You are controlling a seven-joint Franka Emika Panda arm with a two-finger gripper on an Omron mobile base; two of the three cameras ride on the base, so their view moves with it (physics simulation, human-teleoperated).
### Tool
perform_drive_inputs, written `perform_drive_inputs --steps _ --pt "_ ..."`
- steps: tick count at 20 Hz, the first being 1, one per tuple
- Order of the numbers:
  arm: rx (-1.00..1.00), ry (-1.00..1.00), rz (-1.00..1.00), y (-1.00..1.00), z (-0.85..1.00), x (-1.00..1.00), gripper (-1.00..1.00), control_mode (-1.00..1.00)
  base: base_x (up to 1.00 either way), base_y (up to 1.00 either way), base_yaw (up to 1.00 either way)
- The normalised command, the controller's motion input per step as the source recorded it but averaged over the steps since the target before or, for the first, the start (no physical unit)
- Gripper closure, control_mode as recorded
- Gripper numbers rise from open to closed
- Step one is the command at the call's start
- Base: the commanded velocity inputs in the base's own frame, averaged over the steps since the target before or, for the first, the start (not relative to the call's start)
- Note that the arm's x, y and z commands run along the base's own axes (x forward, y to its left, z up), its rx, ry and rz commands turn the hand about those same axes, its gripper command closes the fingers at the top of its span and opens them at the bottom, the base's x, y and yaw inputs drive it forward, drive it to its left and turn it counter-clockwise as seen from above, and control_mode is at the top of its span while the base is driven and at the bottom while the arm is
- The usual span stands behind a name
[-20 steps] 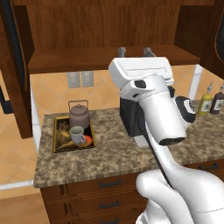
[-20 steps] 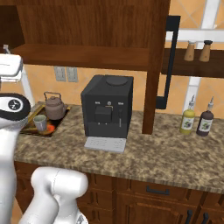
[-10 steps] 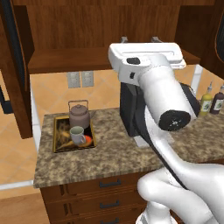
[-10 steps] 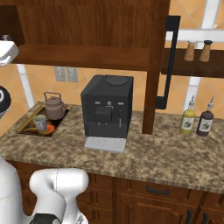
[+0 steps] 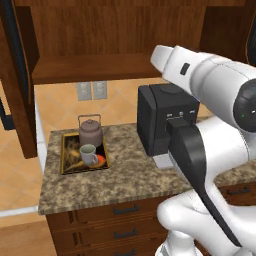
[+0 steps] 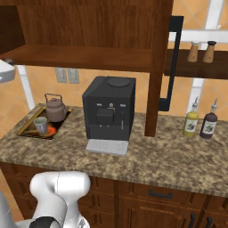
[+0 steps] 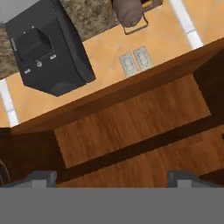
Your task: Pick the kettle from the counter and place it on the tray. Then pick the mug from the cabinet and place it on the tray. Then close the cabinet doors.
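The kettle [image 5: 90, 131] stands upright at the rear of the tray [image 5: 66, 159], and the mug [image 5: 88, 154] stands on the same tray just in front of the kettle, close to an orange-red spot [image 5: 101, 159] in the tray picture. The tray lies at the left end of the counter [image 5: 125, 175], near the wall below two outlets [image 5: 92, 90].

A black coffee machine [image 6: 108, 113] stands on the counter to the right of the tray, well apart from it. Two bottles [image 6: 200, 122] stand further right on the counter.

The cabinet [image 6: 84, 26] above is open; its shelf [image 6: 80, 58] is visible. One cabinet door [image 5: 17, 75] stands swung out at the left, and the other door [image 6: 159, 67], with its black bar handle [image 6: 171, 62], stands swung out at the right.

The gripper [image 7: 111, 177] points into the cabinet interior. Its two fingertips [image 7: 41, 178] stand wide apart with nothing between them. In the hand view, the kettle [image 7: 129, 13] and coffee machine [image 7: 48, 48] appear at the top, inverted.
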Motion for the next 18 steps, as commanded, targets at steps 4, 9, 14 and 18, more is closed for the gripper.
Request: perform_drive_inputs --steps 4,9,14,18 --pt "0.61 0.05 -0.08 -0.44 -1.00 -0.15 -1.00 -1.00 0.00 0.00 0.00" --pt "0.60 -0.03 0.00 -0.64 -0.98 0.14 -1.00 -1.00 0.00 0.00 0.00" --pt "0.54 -0.16 0.01 -0.61 -0.76 0.07 -1.00 -1.00 0.00 0.00 0.00" --pt "0.39 -0.17 0.00 -0.60 -0.38 -0.02 -1.00 -1.00 0.00 0.00 0.00"
